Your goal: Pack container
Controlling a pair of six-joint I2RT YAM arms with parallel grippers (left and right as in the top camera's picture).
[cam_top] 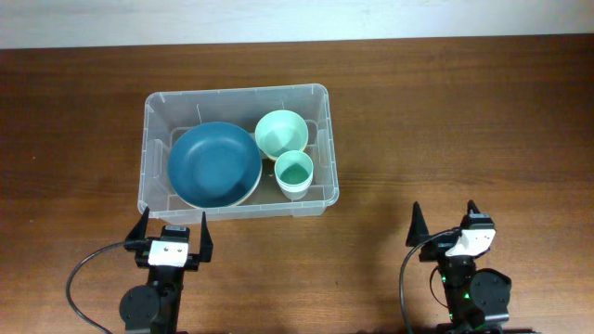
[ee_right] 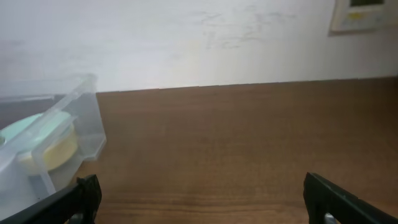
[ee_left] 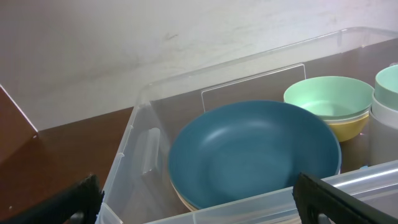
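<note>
The container (cam_top: pixel 151 102) is a clear plastic bin at the table's middle. Inside it lies a blue plate (cam_top: pixel 214 163) on the left, a mint green bowl (cam_top: pixel 281 133) at the back right and a mint cup (cam_top: pixel 294 173) in front of that bowl. The left wrist view shows the plate (ee_left: pixel 249 155) stacked on a cream one, with the bowl (ee_left: pixel 326 98) nested in a yellow bowl. My left gripper (cam_top: pixel 174 229) stands open just in front of the bin's near wall, holding nothing. My right gripper (cam_top: pixel 445 221) is open over bare table to the bin's right.
The brown wooden table (cam_top: pixel 464 121) stretches around the bin on all sides. A pale wall (ee_right: pixel 186 37) rises behind the table's far edge. In the right wrist view the bin's corner (ee_right: pixel 84 118) shows at the left.
</note>
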